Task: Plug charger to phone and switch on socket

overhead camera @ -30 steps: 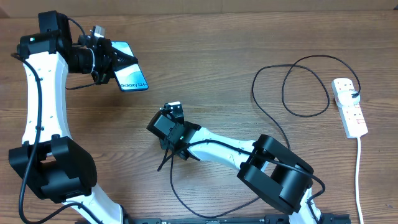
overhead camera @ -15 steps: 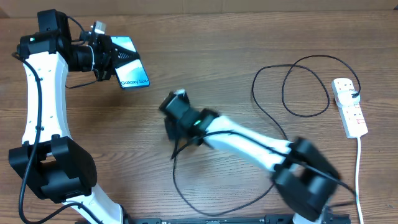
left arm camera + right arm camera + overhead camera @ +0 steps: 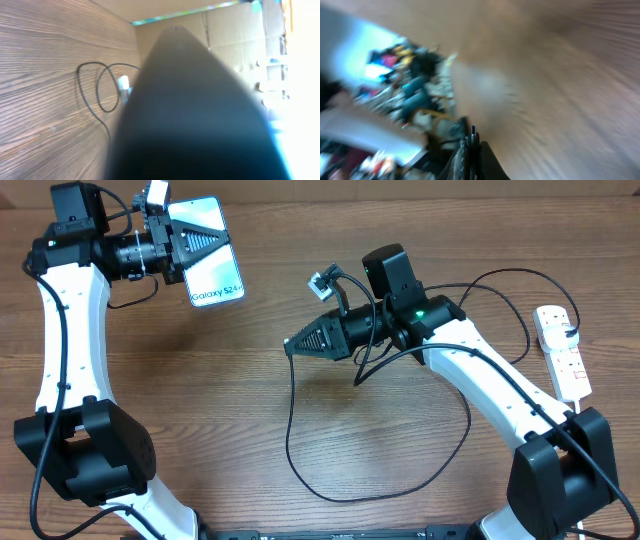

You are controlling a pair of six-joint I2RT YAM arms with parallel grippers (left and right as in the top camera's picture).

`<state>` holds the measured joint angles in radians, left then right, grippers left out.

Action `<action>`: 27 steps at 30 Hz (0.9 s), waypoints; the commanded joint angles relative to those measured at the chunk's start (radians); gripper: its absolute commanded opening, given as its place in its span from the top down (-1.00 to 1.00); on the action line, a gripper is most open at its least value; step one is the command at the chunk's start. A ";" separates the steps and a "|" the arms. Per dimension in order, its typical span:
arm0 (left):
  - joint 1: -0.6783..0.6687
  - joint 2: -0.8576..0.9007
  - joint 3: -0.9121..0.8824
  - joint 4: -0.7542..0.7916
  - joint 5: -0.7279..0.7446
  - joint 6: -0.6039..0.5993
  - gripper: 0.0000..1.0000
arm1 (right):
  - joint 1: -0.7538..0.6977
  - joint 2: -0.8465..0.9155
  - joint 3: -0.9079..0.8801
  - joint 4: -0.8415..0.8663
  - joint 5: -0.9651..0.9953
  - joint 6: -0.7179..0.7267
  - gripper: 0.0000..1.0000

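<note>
L gripper (image 3: 185, 250) was clenched on the phone (image 3: 215, 280) at 10 o'clock, R gripper (image 3: 293, 345) pinched the charger (image 3: 288, 420) tip near centre, socket (image 3: 563, 352) sat at 3 o'clock; imo tip needed squaring w/ phone's port axis, then slow push, cable slack.

Phone (image 3: 207, 252) top-left, charger (image 3: 289, 420) looped, socket (image 3: 563, 352) right

Wood-grain table (image 3: 300, 240), cardboard wall (image 3: 225, 30)

Overhead top-down; left wrist low, shares socket (image 3: 562, 352).
</note>
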<state>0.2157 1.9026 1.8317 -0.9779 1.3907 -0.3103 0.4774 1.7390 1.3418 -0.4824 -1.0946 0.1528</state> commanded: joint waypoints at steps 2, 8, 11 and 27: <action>-0.037 0.001 0.015 0.018 0.117 0.042 0.92 | 0.018 -0.005 0.006 0.015 -0.209 -0.079 0.93; -0.092 0.001 0.015 0.053 0.106 0.042 0.92 | 0.032 -0.005 0.006 0.036 -0.222 -0.072 0.93; -0.112 0.001 0.015 0.051 0.087 0.042 0.92 | 0.032 -0.005 0.006 0.050 -0.235 -0.072 0.93; -0.211 0.001 0.015 0.051 0.084 0.064 0.92 | 0.032 -0.005 0.006 0.256 -0.299 0.097 0.93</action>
<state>0.0082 1.9026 1.8317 -0.9276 1.4433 -0.2806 0.5053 1.7390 1.3418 -0.2806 -1.3319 0.1699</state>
